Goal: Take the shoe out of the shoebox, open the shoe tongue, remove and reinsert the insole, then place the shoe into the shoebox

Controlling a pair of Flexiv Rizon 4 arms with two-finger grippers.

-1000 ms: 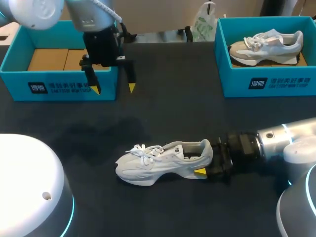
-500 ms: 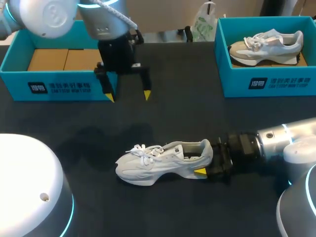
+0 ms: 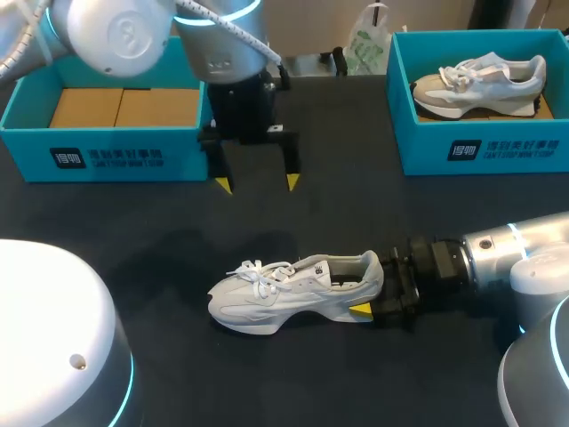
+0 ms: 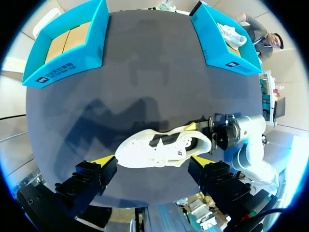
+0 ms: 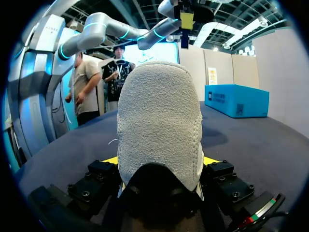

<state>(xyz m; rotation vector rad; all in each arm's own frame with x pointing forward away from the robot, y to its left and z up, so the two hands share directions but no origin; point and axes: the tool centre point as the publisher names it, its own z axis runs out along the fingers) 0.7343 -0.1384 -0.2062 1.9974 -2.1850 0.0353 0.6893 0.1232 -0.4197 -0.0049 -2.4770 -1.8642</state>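
A white sneaker [image 3: 289, 289] lies on its sole on the black table, toe to the left. My right gripper [image 3: 372, 300] is shut on its heel; in the right wrist view the grey heel [image 5: 159, 121] fills the gap between the yellow tips of that gripper [image 5: 159, 162]. My left gripper [image 3: 256, 183] hangs open above the table, behind the shoe and well apart from it. In the left wrist view the shoe [image 4: 161, 147] lies far below the open left gripper [image 4: 152, 161], with the right gripper [image 4: 208, 133] at its heel.
A blue shoebox [image 3: 107, 147] with a cardboard insert stands at the back left. Another blue shoebox [image 3: 480, 151] at the back right holds a second sneaker [image 3: 480, 82]. A white bag [image 3: 366, 43] lies at the far edge. White arm bases [image 3: 53, 338] fill the front corners.
My left arm has swung to the right and a little nearer, from in front of the left box toward the table's middle, gripper still open. The right gripper and shoe have not moved.
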